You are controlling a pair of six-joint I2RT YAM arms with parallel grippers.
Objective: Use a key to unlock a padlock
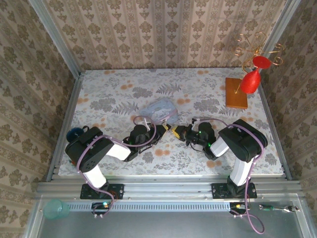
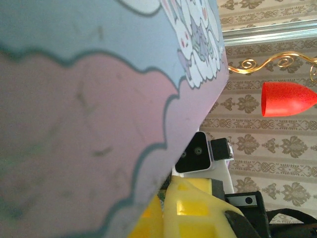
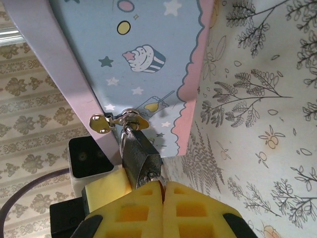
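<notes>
While closed, right claw (image 3: 162, 184) against padlock (image 3: 141, 156)

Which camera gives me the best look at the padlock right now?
Right wrist: the padlock hangs sharp and close from the clasp of the tin. The top view leaves it too small to make out; the left wrist view faces the tin's side instead.

No words, numbers, labels or brand marks legible anywhere, padlock (image 3: 141, 156) body too blurred to show a stamp, tin (image 3: 148, 49) at its 12 o'clock bearing cartoon drawings, no lettering
</notes>
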